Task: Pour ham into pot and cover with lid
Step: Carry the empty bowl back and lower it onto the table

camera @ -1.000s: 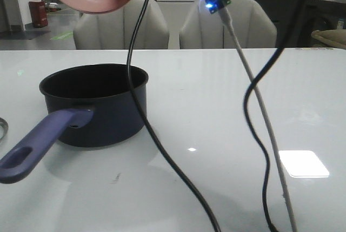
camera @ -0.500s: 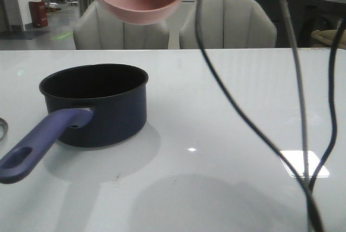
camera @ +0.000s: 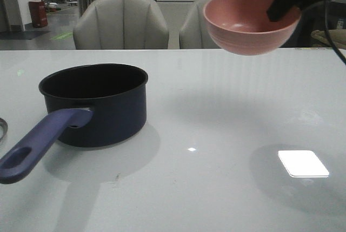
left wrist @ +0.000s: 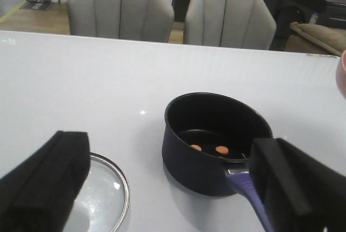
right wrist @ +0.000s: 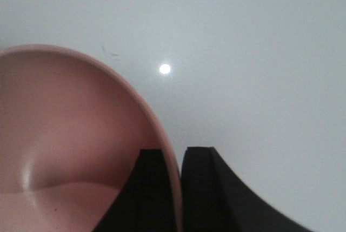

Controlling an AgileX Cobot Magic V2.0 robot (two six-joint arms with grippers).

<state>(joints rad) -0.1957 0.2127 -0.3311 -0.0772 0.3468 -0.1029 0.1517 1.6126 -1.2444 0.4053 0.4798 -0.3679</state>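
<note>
The pink bowl (camera: pixel 251 22) has swung away from above the pot (camera: pixel 97 105) and now hangs level toward the right edge of the worktop (camera: pixel 216 134), our right pincer (right wrist: pixel 172 180) clenched on its rim. We judge the pouring done: what we see of the bowl's inside is bare, and two bits of ham (left wrist: pixel 221 150) lie on the pot's floor. The pot sits near the left edge, its handle (camera: pixel 38 144) pointing toward the front edge. The lid (left wrist: pixel 105 197) lies flat on the worktop just beside the pot, uncovered work for us. Our left pincer (left wrist: pixel 173 189) hovers released, its fingers wide apart, above lid and pot. Covering comes next, we reckon.
</note>
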